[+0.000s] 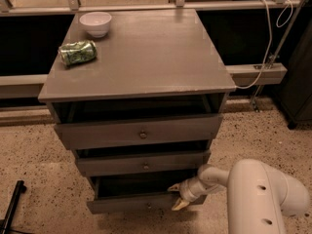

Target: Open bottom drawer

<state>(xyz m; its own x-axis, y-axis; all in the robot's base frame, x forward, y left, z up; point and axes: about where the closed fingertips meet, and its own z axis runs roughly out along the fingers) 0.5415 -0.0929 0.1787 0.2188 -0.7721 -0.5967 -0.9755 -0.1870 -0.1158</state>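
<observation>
The bottom drawer (131,203) is the lowest of three grey-brown drawers and stands pulled out a little, its dark inside showing above the flat front. My gripper (176,196) is at the drawer's right end, its two pale fingertips apart, one above and one below the front's top edge. The white arm reaches in from the lower right. The drawer's knob is at the front's lower edge, barely visible. The middle drawer (144,164) and top drawer (141,132) sit above, each slightly out, with small round knobs.
A white bowl (95,23) and a lying green can (77,52) rest on the cabinet top (156,57). A black object (12,204) stands on the speckled floor at lower left. A white cable (265,48) hangs at the right.
</observation>
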